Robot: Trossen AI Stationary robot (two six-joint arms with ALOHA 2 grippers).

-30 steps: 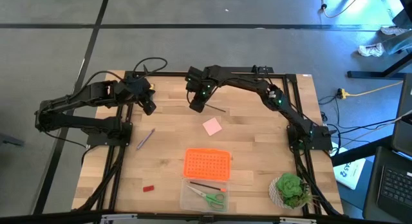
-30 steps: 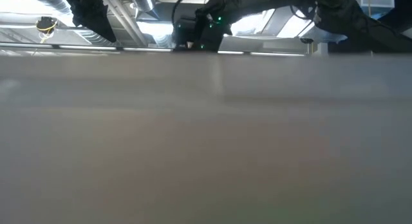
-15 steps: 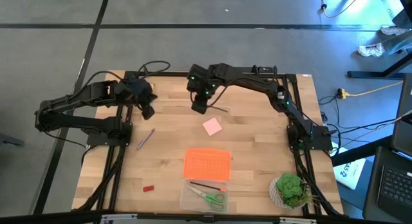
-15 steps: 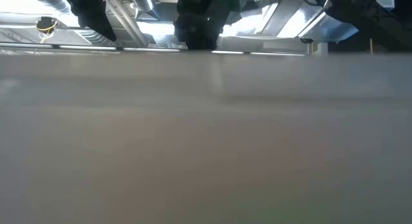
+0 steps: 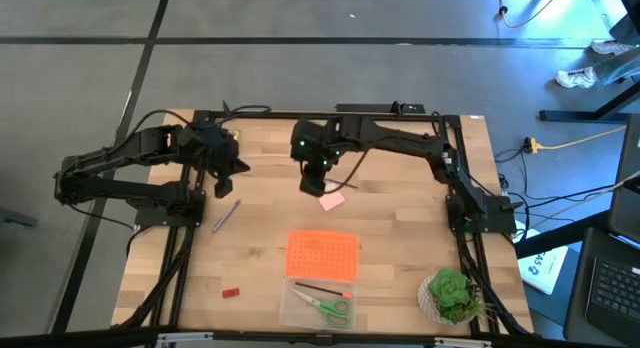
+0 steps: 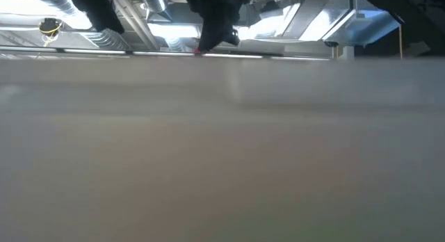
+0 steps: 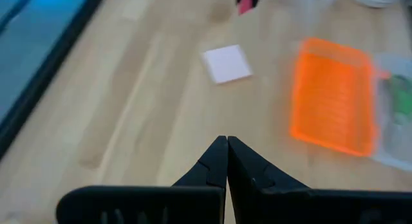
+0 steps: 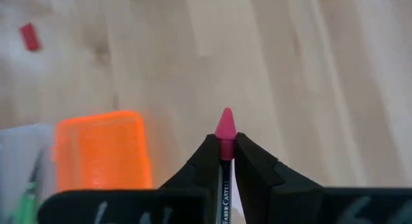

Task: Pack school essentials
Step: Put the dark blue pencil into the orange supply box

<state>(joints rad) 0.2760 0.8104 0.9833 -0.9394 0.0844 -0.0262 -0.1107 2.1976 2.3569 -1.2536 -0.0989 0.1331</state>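
Overhead view of a wooden table w/ two dark robot arms. Right gripper hangs above the table's middle, just beside the pink square pad, fingers clamped on a thin black pencil w/ a pink eraser tip. Right wrist view shows the pencil pinched close to that tip, its long axis lying across the fingers, pink end sticking out on one side; the rest of the shaft sticks out on the other.

Handling, as a judgement: pencil looks light, stiff, smooth-sided, so it could swivel or slide in a narrow pinch. A hold nearer mid-shaft would likely be steadier than one by the tip.

Left gripper sits near the table's left rear, fingers pressed together, holding nothing. A purple pencil lies flat just in front of it, long axis slanted.

Near the front: clear box w/ green-handled scissors and a dark pencil w/ a red end inside, orange perforated lid lying beside it, small red block to the left, potted plant at front right
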